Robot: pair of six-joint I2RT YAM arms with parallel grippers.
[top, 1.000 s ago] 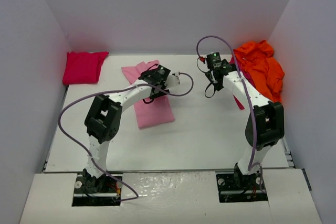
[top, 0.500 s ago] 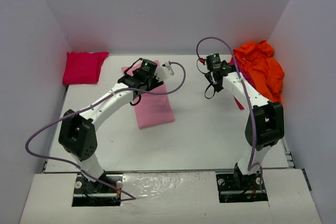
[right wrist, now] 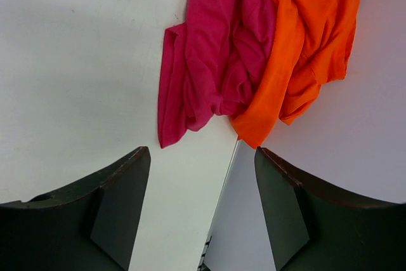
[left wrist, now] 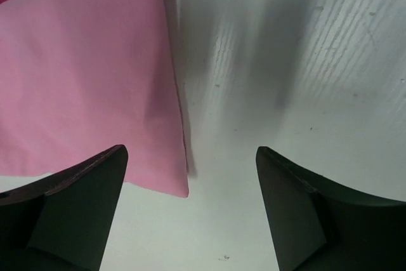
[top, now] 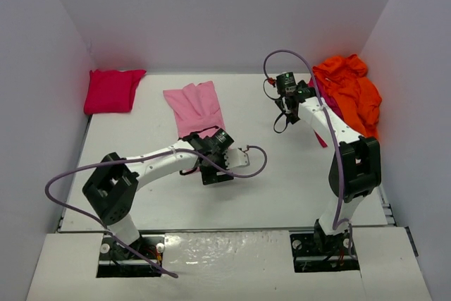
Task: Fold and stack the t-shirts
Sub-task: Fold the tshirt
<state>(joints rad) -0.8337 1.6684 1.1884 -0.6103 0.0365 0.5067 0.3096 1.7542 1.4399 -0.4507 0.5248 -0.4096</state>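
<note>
The light pink t-shirt (top: 194, 106) lies flat at the table's middle back, its near end hidden behind my left arm. My left gripper (top: 216, 173) is open and empty at that near end. In the left wrist view (left wrist: 190, 220) the shirt (left wrist: 82, 74) lies under the left finger, its near corner between the jaws. The red t-shirt (top: 111, 90) lies folded at the back left. The bright orange t-shirt (top: 350, 88) is heaped at the back right over the dark crimson one (top: 321, 137). My right gripper (top: 285, 102) hangs open and empty left of that heap, which shows in the right wrist view as crimson (right wrist: 216, 61) and orange (right wrist: 304, 36).
White walls close in the table on the left, back and right. The table's right edge (right wrist: 229, 182) meets the wall just beside the heap. A purple cable (top: 254, 167) loops off my left wrist over the table.
My left arm has swung from the far end of the pink shirt back to its near end, uncovering the shirt's upper part. The right arm has hardly moved.
</note>
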